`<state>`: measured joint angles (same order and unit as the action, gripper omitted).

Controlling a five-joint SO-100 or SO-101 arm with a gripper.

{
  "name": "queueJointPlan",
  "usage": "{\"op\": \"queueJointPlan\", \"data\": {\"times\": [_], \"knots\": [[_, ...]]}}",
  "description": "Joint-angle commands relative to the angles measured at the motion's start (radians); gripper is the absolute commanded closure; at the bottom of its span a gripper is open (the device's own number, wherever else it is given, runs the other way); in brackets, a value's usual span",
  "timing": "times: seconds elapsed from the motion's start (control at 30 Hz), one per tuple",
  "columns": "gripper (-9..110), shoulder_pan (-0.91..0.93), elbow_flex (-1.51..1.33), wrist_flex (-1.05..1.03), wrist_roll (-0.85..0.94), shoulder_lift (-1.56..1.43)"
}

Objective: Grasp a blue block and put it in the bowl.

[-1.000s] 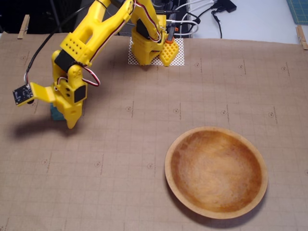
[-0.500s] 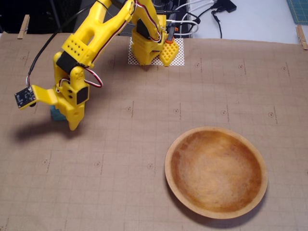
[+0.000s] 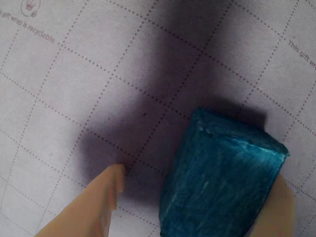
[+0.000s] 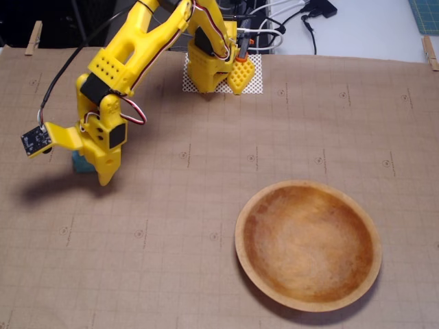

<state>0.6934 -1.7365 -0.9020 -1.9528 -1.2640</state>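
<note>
Your end effector [image 3: 197, 197] sat low over the tabletop [image 4: 206, 205] at about 9 o'clock in the fixed view. Wrist view: blue block [image 3: 222, 177] was teal, streaky, rough-edged, lying between the two tan fingers [image 3: 98, 202]. The right one touched it; the left one stood apart with a gap, so jaws were parted, not clamped. Fixed view showed only a teal corner of the block [image 4: 82, 163] behind the yellow arm [image 4: 123, 62]. The bowl [image 4: 308, 245] lay well apart at 4 o'clock, orange-brown inside, tan rim. Gridded paper covered the tabletop.
</note>
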Motion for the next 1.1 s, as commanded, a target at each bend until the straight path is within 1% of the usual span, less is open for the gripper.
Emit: {"op": "queueJointPlan", "data": {"times": [0.0,0.23,0.6,0.73,0.9,1.07], "knots": [[74,0.008,0.048,-0.011,0.009,-0.032],[85,0.006,0.046,-0.011,0.009,-0.038],[95,-0.002,0.051,-0.011,0.015,-0.043],[99,0.002,0.058,-0.011,0.066,-0.043],[101,0.008,0.055,-0.011,0.091,-0.087],[101,-0.002,0.043,-0.012,0.092,-0.23]]}}
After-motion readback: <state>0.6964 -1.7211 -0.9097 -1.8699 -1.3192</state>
